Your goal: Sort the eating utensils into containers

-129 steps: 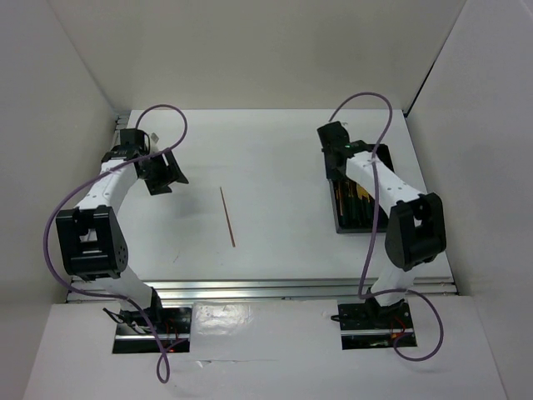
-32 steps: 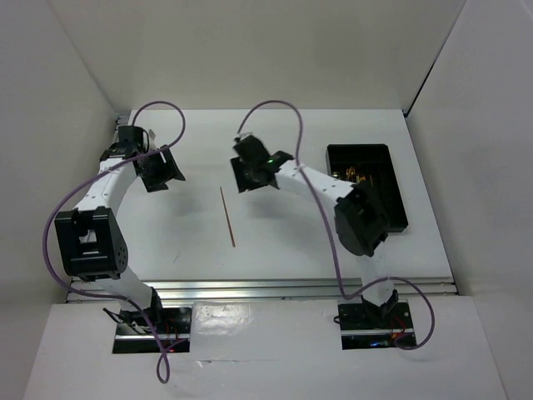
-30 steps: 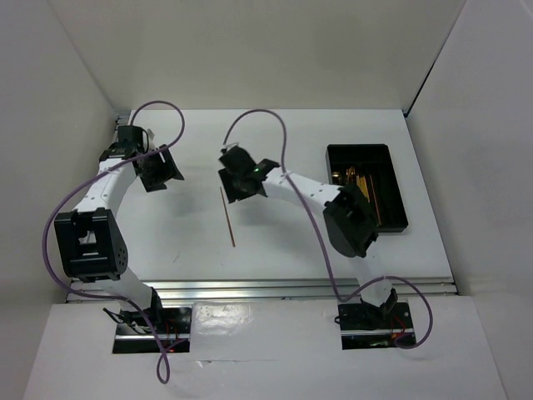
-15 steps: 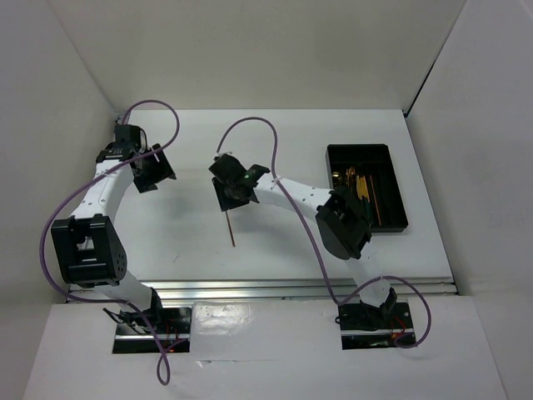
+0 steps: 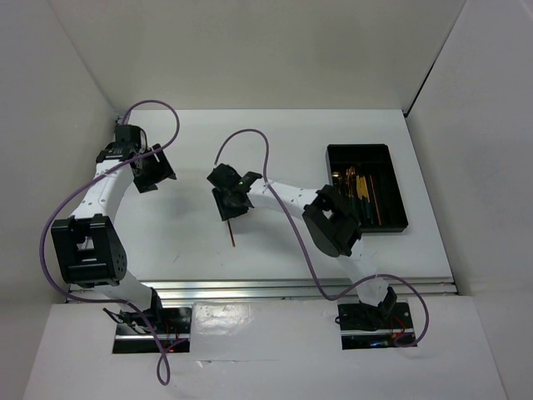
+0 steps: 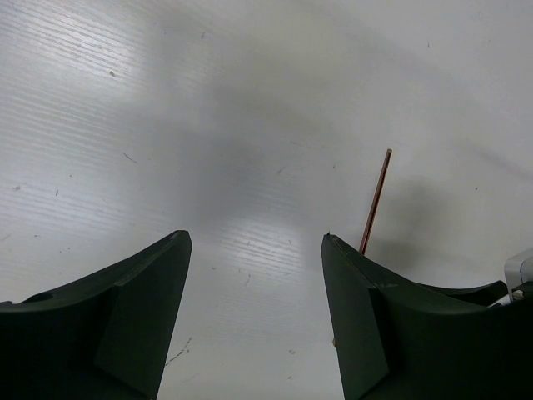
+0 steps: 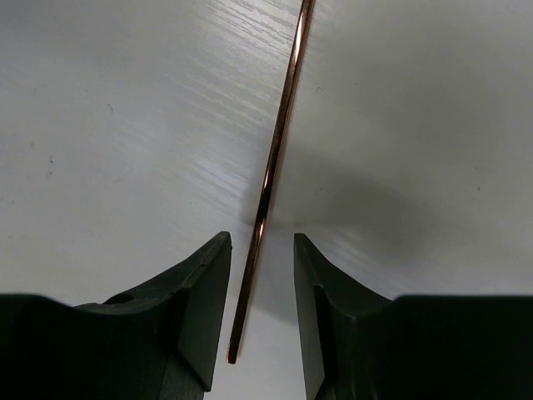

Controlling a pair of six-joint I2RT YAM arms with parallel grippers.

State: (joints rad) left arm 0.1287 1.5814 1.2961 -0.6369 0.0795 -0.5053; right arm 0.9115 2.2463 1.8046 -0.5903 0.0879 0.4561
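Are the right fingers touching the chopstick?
No, the chopstick lies between the right fingers with a visible gap on either side.

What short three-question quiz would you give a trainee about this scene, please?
1. True or false: the right gripper holds the thin brown wooden chopstick clear of the white table.
2. The left gripper holds: A) a fork; B) a spoon; C) nothing.
3. Fill in: the black rectangular plastic tray lies on the ___ arm's side.
Key: 1 false, its open jaws only straddle it; 2 C; 3 right.
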